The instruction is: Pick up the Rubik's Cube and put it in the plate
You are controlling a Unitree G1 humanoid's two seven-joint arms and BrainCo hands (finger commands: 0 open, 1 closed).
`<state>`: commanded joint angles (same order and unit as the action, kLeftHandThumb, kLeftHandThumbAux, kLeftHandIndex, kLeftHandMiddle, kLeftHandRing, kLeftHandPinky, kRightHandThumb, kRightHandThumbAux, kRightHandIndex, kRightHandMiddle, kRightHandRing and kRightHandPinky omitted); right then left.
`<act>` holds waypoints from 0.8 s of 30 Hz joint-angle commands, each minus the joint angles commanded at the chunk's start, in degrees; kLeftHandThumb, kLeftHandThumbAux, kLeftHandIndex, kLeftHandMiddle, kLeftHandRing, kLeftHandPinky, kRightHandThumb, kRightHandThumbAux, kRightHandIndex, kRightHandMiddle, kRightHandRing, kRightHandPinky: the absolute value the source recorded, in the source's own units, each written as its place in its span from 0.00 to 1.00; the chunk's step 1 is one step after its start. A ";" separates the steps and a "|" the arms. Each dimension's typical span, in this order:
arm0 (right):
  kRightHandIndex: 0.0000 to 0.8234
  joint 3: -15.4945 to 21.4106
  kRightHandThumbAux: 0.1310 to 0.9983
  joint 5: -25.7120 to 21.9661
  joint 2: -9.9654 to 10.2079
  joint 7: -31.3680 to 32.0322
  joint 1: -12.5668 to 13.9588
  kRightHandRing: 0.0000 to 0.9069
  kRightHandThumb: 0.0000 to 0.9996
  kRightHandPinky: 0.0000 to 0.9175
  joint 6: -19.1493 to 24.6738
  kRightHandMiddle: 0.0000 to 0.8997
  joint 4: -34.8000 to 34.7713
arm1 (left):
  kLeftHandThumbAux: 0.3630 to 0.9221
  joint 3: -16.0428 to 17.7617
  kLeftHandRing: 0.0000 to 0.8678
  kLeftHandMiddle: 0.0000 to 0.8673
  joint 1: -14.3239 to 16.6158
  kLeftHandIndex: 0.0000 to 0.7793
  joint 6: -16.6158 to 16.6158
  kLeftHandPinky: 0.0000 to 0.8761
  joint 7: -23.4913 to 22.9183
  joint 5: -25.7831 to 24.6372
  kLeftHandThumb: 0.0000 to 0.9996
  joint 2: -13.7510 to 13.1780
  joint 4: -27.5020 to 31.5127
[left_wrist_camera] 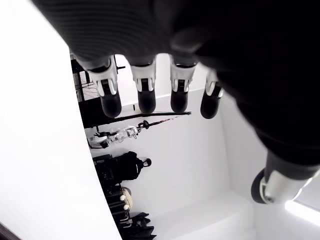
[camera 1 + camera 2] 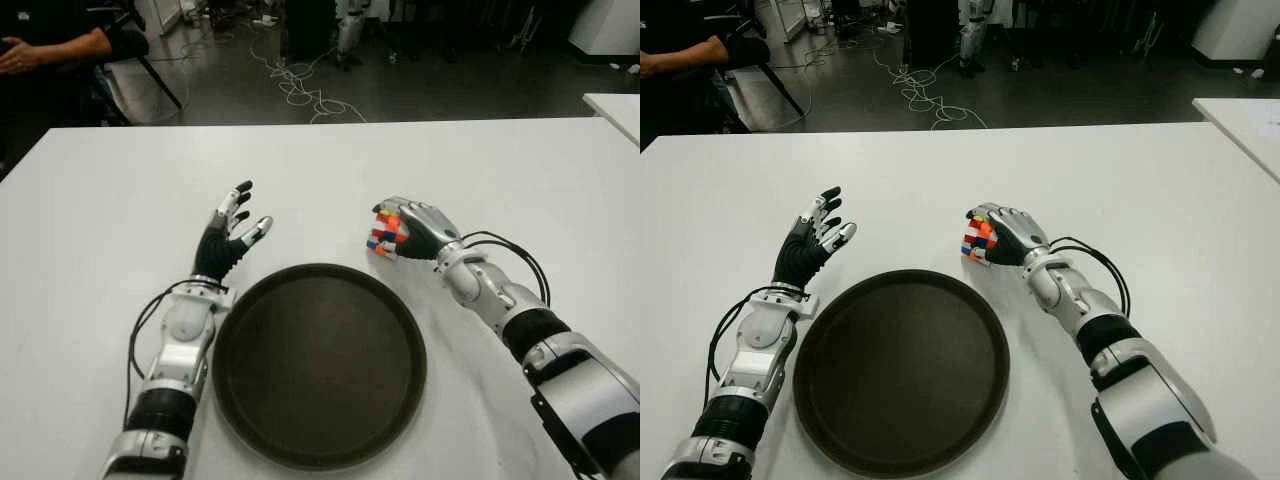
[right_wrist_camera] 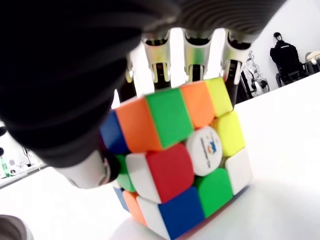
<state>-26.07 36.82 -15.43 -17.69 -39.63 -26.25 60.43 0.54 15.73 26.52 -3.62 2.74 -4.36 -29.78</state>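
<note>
Right wrist view shows my right hand [image 2: 415, 232] wrapped over the cube [image 3: 175, 160], which sits on the table [image 2: 520, 170] just beyond the plate's [image 2: 250, 420] far right rim. Thumb contact looks shallow, so I fear slippage when lifting. Left hand [image 2: 228, 240] spread, empty.

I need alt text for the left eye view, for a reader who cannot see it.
The right hand is curled around a Rubik's Cube on a white table, just beyond the right rim of an empty round dark plate. The left hand shows open to the plate's left, holding nothing.
</note>
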 joint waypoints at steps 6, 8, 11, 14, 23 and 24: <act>0.49 0.22 0.70 -0.14 0.08 -0.33 -0.09 0.36 0.69 0.41 -0.41 0.36 0.33 | 0.35 -0.03 0.00 0.04 0.00 0.02 0.63 0.00 0.26 0.10 0.00 0.16 -0.10; 0.49 0.42 0.70 -0.29 0.19 -0.56 -0.06 0.36 0.69 0.40 -0.40 0.35 0.42 | 0.35 -0.03 0.00 0.04 0.05 0.02 0.75 0.00 0.54 0.29 0.00 0.20 -0.18; 0.49 0.57 0.70 -0.42 0.27 -0.93 -0.03 0.36 0.69 0.41 -0.71 0.35 0.59 | 0.36 -0.02 0.00 0.05 0.04 0.03 0.84 0.00 0.81 0.46 0.00 0.25 -0.17; 0.49 0.66 0.70 -0.45 0.34 -1.27 -0.02 0.38 0.69 0.42 -1.05 0.37 0.77 | 0.39 -0.02 0.00 0.05 0.00 0.03 0.93 0.00 0.88 0.47 0.00 0.30 -0.10; 0.49 1.02 0.70 -0.91 0.42 -1.98 0.11 0.38 0.69 0.43 -1.99 0.37 0.78 | 0.41 0.04 0.00 0.06 -0.31 0.03 -0.01 0.00 0.71 0.08 0.00 0.48 0.73; 0.49 1.06 0.70 -0.95 0.41 -2.04 0.13 0.38 0.69 0.43 -2.08 0.37 0.77 | 0.41 0.04 0.00 0.06 -0.35 0.03 -0.09 0.00 0.73 0.10 0.00 0.51 0.85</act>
<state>-25.01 35.86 -15.02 -19.73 -39.50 -28.33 61.20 0.57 15.38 26.44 -2.89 2.84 -3.85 -28.94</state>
